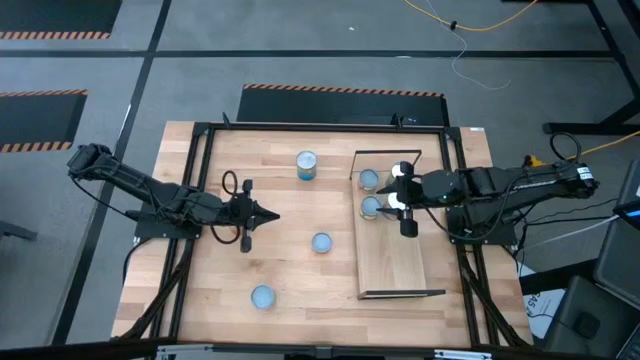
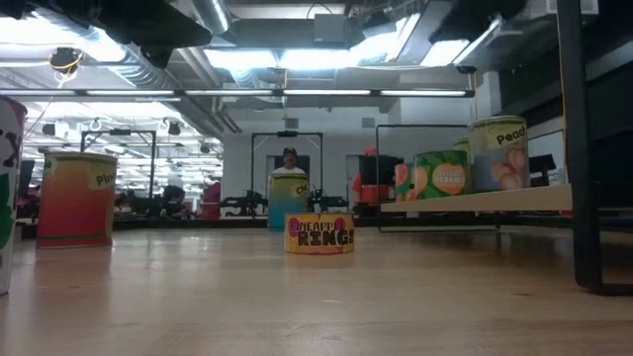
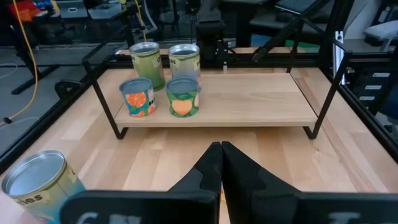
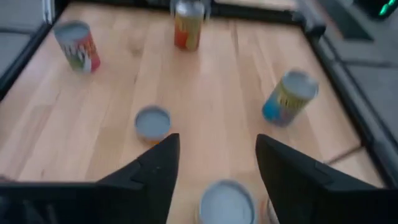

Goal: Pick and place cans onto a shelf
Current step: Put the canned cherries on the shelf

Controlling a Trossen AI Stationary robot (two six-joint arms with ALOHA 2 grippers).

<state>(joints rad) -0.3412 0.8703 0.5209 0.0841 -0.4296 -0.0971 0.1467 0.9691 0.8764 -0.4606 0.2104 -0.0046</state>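
Release step of a placement. The right gripper (image 1: 404, 200) stands over the shelf (image 1: 392, 265), fingers spread wide and holding nothing, with a can (image 4: 226, 203) directly below between them. Four cans (image 3: 160, 84) are clustered at one end of the shelf; the rest of the board is bare. The left gripper (image 1: 272, 215) waits over the tabletop (image 1: 290, 240), fingers pressed together and empty. Four cans remain on the tabletop (image 1: 320, 242) — the next move calls for retracting clear of the shelf cans, then reaching for one. Legible writing — "RING" on a short yellow-and-magenta can (image 2: 319, 233); "Peac" on a shelf can (image 2: 499, 152).
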